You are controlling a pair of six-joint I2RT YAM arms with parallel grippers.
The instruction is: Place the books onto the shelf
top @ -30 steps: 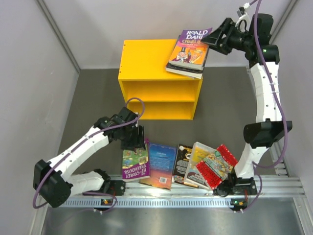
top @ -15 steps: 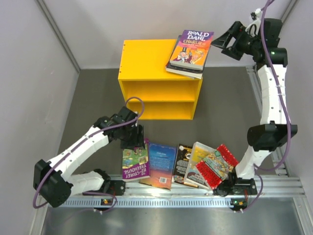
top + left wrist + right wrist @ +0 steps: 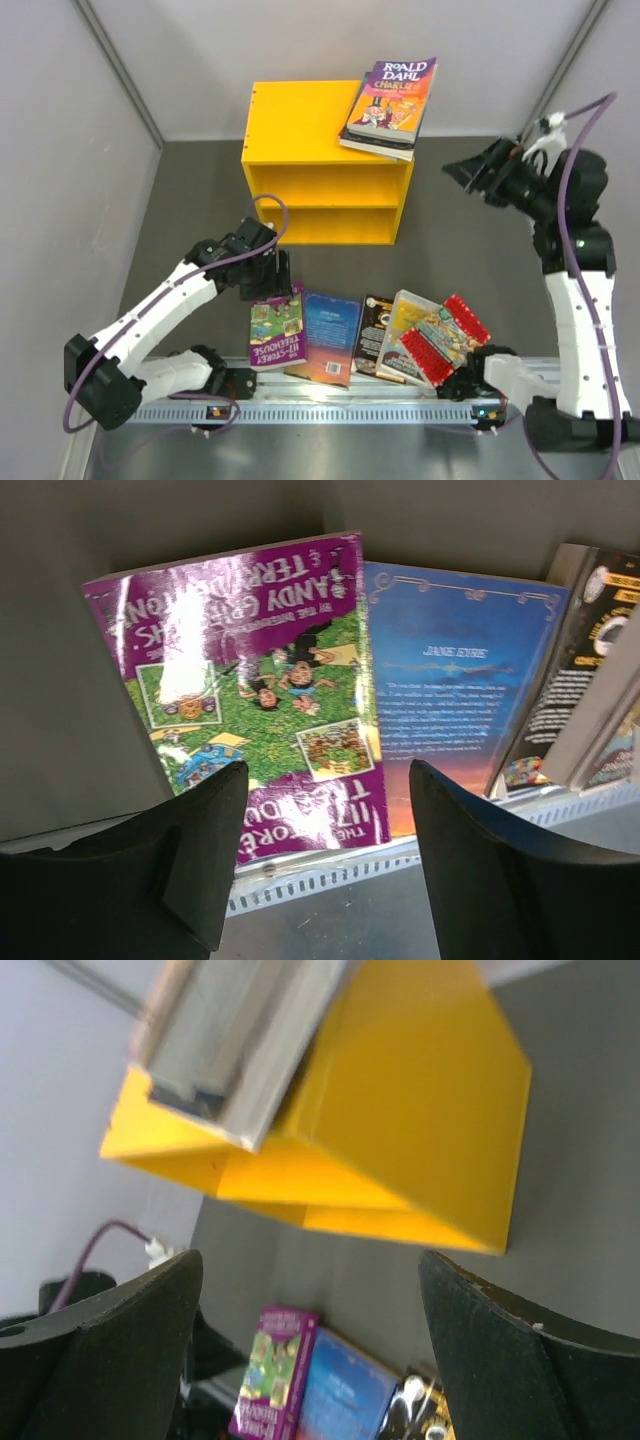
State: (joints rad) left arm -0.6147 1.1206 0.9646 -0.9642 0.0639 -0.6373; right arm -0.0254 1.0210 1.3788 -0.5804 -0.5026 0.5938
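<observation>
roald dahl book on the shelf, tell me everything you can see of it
The Roald Dahl book is a paperback with a purple top, orange lower cover and a cartoon figure in a top hat. It lies flat, cover up, on what looks like a second book, on the top right corner of the yellow shelf, skewed and jutting past the edge. No jaws touch it.

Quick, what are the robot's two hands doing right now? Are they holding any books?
Left gripper: open, holding nothing, just above the purple book.
Right gripper: open and empty, out in the air beside the yellow shelf.
</observation>
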